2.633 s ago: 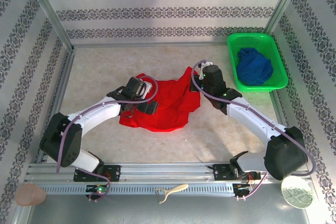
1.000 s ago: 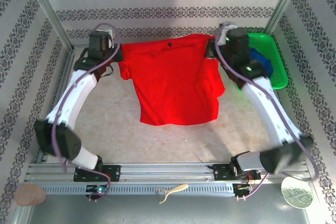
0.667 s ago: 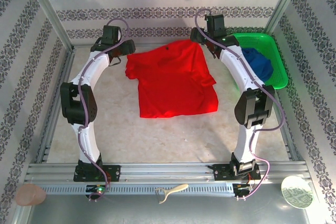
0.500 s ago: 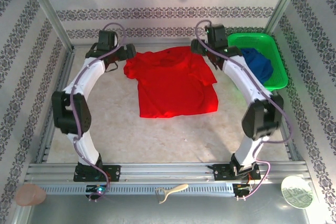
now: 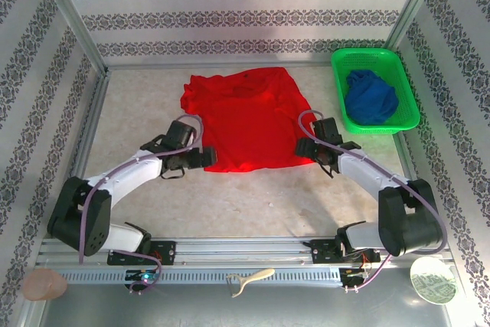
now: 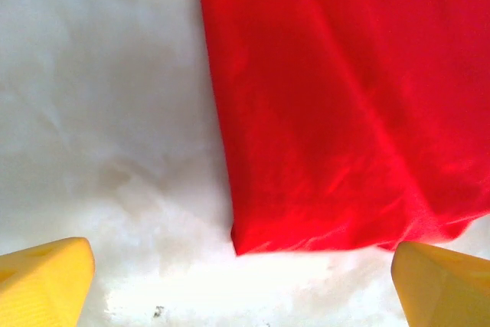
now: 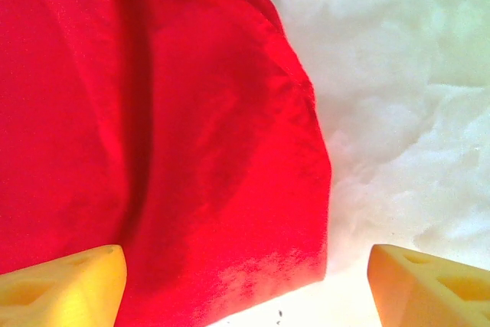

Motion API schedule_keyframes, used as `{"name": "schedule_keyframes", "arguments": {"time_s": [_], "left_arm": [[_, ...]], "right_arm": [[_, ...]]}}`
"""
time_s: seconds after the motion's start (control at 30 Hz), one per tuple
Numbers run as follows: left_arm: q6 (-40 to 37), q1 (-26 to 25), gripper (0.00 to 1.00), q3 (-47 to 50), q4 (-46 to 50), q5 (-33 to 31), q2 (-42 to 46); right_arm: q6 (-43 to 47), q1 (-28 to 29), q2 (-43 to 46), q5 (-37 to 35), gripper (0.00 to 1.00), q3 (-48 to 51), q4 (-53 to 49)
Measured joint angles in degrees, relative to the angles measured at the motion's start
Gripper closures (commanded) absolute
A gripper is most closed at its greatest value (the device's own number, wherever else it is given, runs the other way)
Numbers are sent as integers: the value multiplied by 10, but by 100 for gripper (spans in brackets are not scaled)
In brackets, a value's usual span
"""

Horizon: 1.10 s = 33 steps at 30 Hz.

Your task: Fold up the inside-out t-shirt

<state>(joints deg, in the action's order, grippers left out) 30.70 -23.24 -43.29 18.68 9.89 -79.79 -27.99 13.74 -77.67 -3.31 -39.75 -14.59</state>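
Table (image 5: 253, 204): red t-shirt (image 5: 245, 120), green basket (image 5: 371, 52)

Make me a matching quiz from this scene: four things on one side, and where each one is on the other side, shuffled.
Things:
1. t-shirt
2. blue cloth
3. left gripper
4. right gripper

Places:
A. inside the green basket
B. open, by the shirt's near hem corner on the left side
C. spread out on the table
D. open, by the shirt's near hem corner on the right side

Pairs: 1-C, 2-A, 3-B, 4-D
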Motion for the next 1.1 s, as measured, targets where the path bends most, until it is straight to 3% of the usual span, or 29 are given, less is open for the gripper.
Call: {"name": "schedule_keyframes", "arguments": {"time_s": [0.23,0.37,0.43,0.53,0.6,0.63,0.8,1.1], "left_arm": [[20,-27,0,16,-59,0,-50],[32,-45,10,22,-99,-2,-70],[38,-49,22,27,-109,-19,-74],[49,-49,64,39,-121,-46,-76],[52,-47,97,42,-121,-68,-80],[52,-46,100,41,-127,-69,-83],[30,-37,100,-26,-114,-24,-87],[-10,117,100,-329,-37,34,8]], "right_arm": [[-11,-13,-46,35,27,9,63],[-23,-13,-71,57,35,22,93],[-27,-13,-77,64,56,32,104],[-35,-15,-78,80,97,36,115],[-40,-16,-78,97,100,34,119],[-41,-17,-78,104,100,32,118],[-42,-32,-40,149,100,-32,61],[-42,-69,13,213,100,-343,-47]]}}
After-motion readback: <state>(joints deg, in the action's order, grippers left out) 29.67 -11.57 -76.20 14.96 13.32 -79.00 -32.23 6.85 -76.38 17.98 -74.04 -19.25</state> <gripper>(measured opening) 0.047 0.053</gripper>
